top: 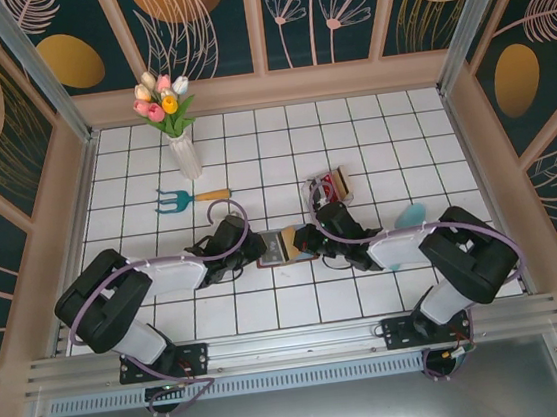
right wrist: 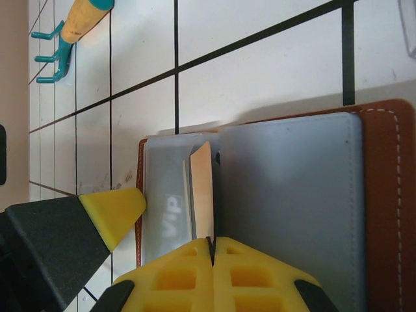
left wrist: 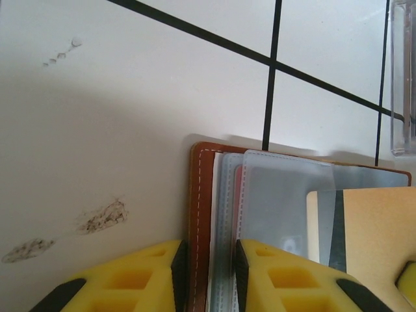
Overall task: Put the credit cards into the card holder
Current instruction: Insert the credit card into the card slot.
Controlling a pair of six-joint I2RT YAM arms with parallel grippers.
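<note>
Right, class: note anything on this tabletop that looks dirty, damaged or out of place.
Dark smudges stain the white tile beside the card holder, seen from the left wrist. Nothing looks spilled or broken.

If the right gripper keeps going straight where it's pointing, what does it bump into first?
The right gripper pinches a tan card, which would reach the clear sleeves of the card holder first. The gripper itself would probably touch the holder next; depth is hard to judge.

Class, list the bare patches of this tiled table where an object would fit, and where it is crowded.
Free: far tiles between vase and card rack; near row between arm bases. Crowded: centre, where left gripper and right gripper meet at the card holder.
</note>
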